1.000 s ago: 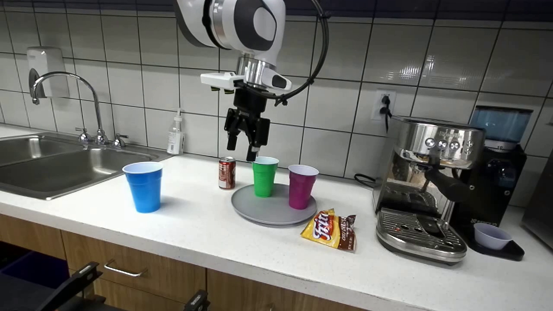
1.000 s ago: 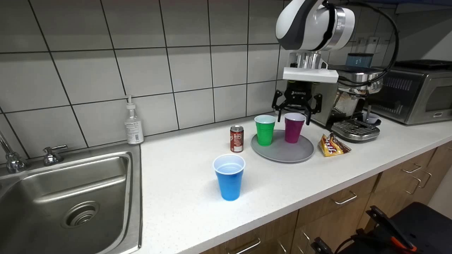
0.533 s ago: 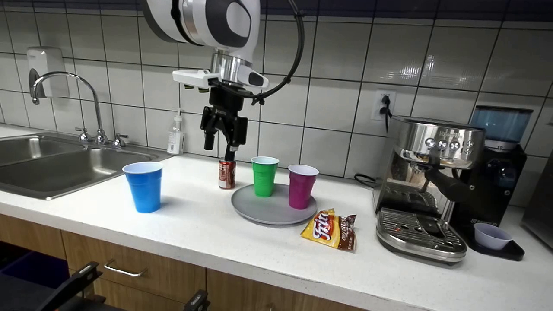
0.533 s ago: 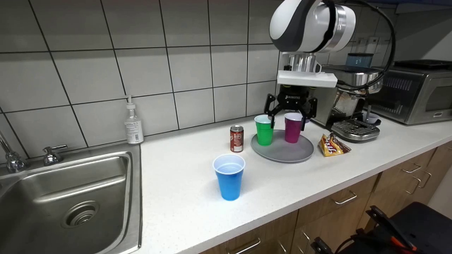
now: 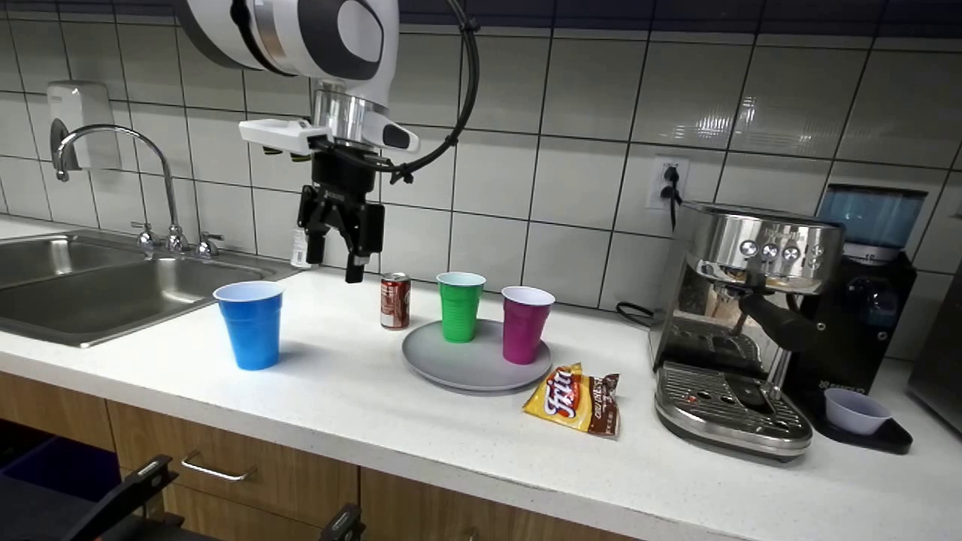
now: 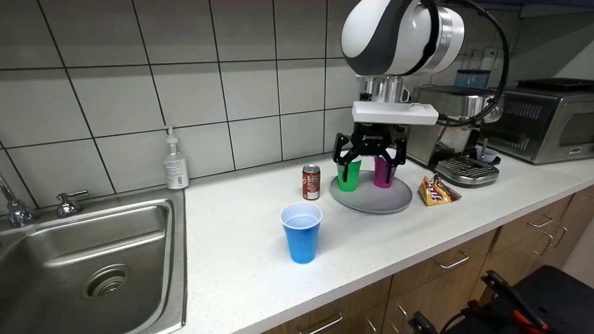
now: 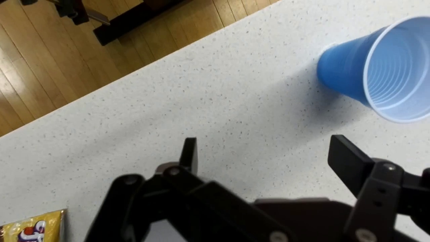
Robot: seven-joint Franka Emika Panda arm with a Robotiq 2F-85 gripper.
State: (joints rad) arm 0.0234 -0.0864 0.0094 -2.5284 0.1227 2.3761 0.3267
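- Since the earlier frames, the pincer (image 6: 366,179) had shifted above the surface (image 5: 353,383) toward the sink (image 6: 177,241) and the blue cup (image 5: 250,328).
- Released, it hung with its jaws spread wide.
- The blue cup stood upright, apart from the pincer, closer to the surface's front edge than the red can (image 5: 394,302) did.
- On the gray plate (image 5: 458,372) stood a green cup (image 5: 460,309), toward the back edge, and a purple cup (image 5: 525,328), toward the edge facing the espresso machine (image 5: 710,315).
- A snack bag (image 5: 575,402) lay just beside the plate's edge.

Steel sink (image 6: 120,246), pump bottle (image 6: 176,165), silver espresso machine (image 5: 706,308)
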